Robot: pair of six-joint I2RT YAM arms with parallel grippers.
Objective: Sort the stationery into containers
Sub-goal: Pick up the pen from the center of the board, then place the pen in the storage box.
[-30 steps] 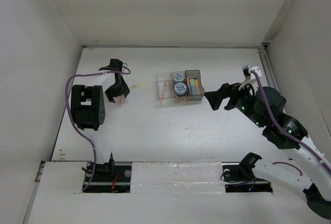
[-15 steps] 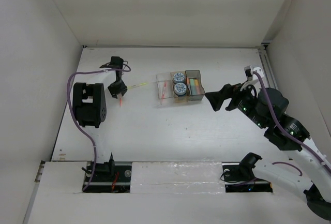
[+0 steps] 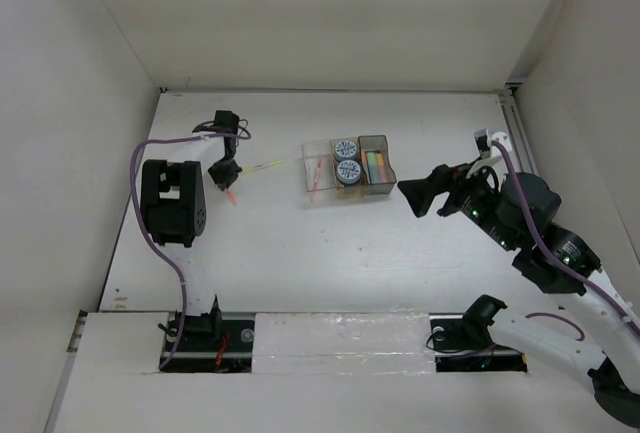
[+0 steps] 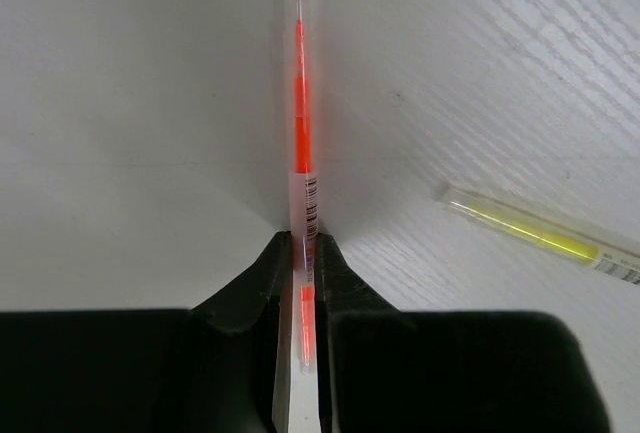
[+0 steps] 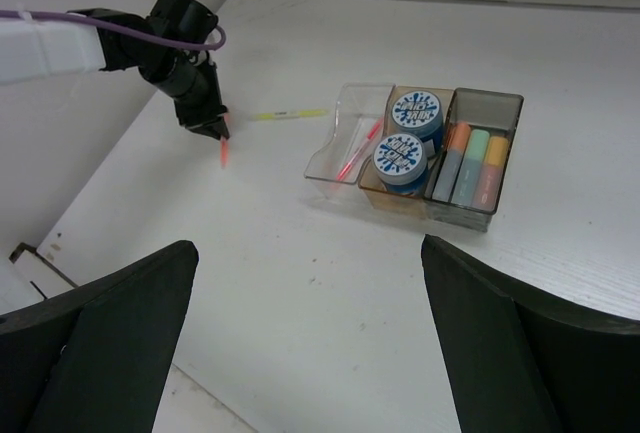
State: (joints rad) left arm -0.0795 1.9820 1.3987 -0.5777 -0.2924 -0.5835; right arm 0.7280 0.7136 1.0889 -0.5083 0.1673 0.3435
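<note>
My left gripper [image 4: 302,253] is shut on a thin orange pen [image 4: 300,103] at the table's left, and the pen's free end [image 3: 231,196] pokes out past the fingertips. A yellow-green pen [image 4: 530,236] lies loose just right of it. The three joined containers sit mid-table. The clear bin [image 5: 325,168] holds a red pen [image 5: 358,150], and the amber one [image 5: 385,193] holds two blue-white rolls [image 5: 417,110]. The smoky grey bin [image 5: 490,95] holds several short markers [image 5: 470,165]. My right gripper [image 5: 308,253] hovers open and holds nothing, right of the bins.
White walls enclose the table on the left, back and right. The left arm's black body [image 3: 172,203] and its purple cable [image 3: 150,148] stand by the left wall. Both arm bases [image 3: 215,338] sit at the near edge.
The left gripper's fingers have closed onto the orange pen over the last second. The right arm has barely shifted and stays open.
</note>
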